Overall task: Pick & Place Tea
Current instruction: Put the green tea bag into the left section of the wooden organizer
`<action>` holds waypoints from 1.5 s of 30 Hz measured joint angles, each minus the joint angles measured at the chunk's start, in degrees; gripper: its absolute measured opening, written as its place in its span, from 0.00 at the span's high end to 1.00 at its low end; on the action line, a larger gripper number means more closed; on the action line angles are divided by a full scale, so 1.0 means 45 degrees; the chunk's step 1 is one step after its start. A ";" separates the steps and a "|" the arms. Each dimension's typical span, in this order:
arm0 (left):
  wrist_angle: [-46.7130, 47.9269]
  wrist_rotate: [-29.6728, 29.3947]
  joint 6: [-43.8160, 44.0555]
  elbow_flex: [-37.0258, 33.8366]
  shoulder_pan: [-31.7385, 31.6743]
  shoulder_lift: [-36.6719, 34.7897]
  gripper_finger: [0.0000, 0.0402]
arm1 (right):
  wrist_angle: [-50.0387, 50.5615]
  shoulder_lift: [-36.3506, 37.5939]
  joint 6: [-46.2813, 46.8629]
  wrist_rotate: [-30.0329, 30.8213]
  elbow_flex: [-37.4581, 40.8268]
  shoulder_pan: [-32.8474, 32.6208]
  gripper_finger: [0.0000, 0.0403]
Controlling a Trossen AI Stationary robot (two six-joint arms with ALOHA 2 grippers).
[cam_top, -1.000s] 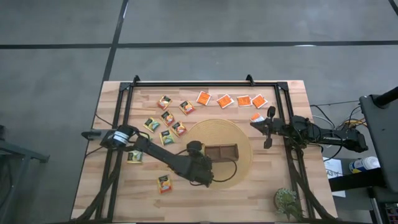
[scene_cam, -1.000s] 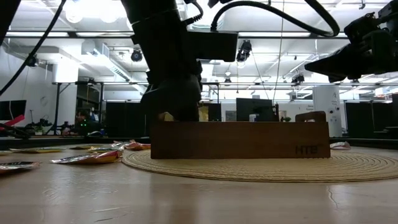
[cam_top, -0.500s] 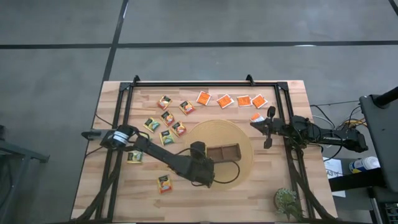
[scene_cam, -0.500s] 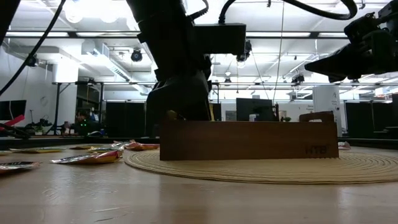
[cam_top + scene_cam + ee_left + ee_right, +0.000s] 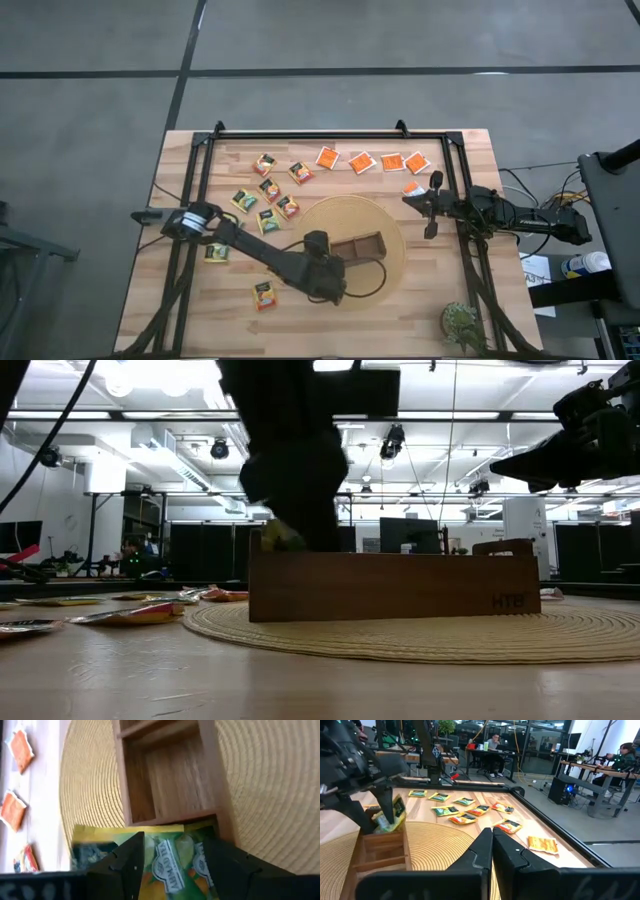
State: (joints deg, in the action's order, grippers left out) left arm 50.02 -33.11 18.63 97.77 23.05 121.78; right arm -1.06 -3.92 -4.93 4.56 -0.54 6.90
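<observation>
Wrist view on my left arm shows the left gripper (image 5: pixel 172 865) spread open, a green-and-yellow sachet (image 5: pixel 170 862) between its fingers (image 5: pixel 122 865), over the tray's (image 5: pixel 355 245) nine-o'clock end. My right gripper (image 5: pixel 432 205) waits clenched at three o'clock.

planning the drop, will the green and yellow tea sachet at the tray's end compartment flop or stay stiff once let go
Probably light and fairly stiff: the sachet stands flat on edge between the left tool's spread fingers. It may tip, leaning on the wooden tray wall rather than lying flat.
</observation>
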 joint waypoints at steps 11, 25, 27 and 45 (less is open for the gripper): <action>0.0330 -0.0729 -0.0101 0.0551 0.0345 0.0000 0.51 | 0.0000 0.0000 0.0000 0.0002 -0.0005 0.0005 0.98; 0.2030 -0.3449 0.0531 0.0492 0.0384 -0.0024 0.52 | -0.0004 0.0005 0.0000 0.0003 0.0000 0.0000 0.98; 0.2028 -0.2853 0.0789 0.0492 0.0369 -0.0024 0.52 | 0.0000 0.0005 0.0000 -0.0001 -0.0003 0.0002 0.98; 0.1393 -0.1241 -0.0386 -0.0395 0.0262 -0.0049 0.60 | 0.0000 0.0005 0.0000 0.0002 0.0000 0.0000 0.98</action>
State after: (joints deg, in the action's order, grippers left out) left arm 56.29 -38.69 16.89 95.99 24.23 121.56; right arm -1.06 -3.90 -4.93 4.57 -0.54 6.90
